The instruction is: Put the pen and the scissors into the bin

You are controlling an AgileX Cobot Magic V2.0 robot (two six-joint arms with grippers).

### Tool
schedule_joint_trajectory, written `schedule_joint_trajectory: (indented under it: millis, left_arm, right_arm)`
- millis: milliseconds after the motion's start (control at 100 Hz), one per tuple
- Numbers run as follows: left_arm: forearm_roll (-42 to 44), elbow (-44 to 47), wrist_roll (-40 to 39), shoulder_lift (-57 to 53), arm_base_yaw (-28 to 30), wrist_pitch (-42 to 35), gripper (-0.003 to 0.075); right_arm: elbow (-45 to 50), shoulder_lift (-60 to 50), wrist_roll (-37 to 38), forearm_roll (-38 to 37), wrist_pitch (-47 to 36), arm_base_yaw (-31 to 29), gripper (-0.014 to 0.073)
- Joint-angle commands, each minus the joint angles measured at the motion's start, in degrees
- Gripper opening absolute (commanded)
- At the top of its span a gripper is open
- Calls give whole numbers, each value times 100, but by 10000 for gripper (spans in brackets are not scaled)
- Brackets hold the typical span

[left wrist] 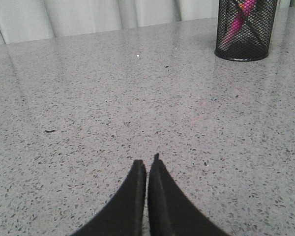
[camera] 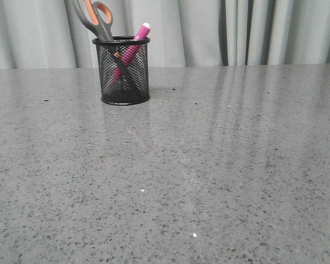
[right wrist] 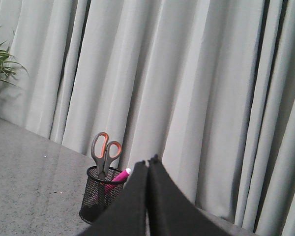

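The black mesh bin point(camera: 124, 71) stands on the grey table left of centre, toward the back. The scissors point(camera: 97, 21) stand in it, handles up, and the pink pen point(camera: 133, 45) leans in it with its white tip above the rim. The bin also shows in the left wrist view point(left wrist: 243, 30) and in the right wrist view point(right wrist: 99, 199), with the scissors point(right wrist: 105, 151) and pen point(right wrist: 121, 175) inside. My left gripper point(left wrist: 147, 160) is shut and empty, low over the table, well short of the bin. My right gripper point(right wrist: 148, 161) is shut and empty, raised. Neither gripper shows in the front view.
The speckled grey table point(camera: 209, 165) runs back to pale curtains point(camera: 236, 30). A green plant point(right wrist: 0, 64) shows at the far side in the right wrist view.
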Motion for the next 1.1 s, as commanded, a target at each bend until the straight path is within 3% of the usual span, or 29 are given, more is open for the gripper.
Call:
schedule_joint_trajectory:
  millis: [0, 150, 750, 990, 1090]
  left_arm:
    - [-2, 248, -60, -190, 1, -373, -19]
    - [-2, 248, -60, -190, 1, 75, -19]
    - [203, 248, -60, -190, 1, 55, -19]
    - [203, 248, -60, -190, 1, 55, -19]
    - [203, 248, -60, -190, 1, 55, -19]
  right_arm:
    - [-132, 75, -20, -55, -327, -16, -69]
    - [-132, 75, -20, -55, -327, -16, -69]
    - [-127, 75, -20, -55, -327, -16, -69]
    - [300, 62, -20, -40, -327, -69, -69]
    - [477, 62, -9, 146, 550, -239, -69]
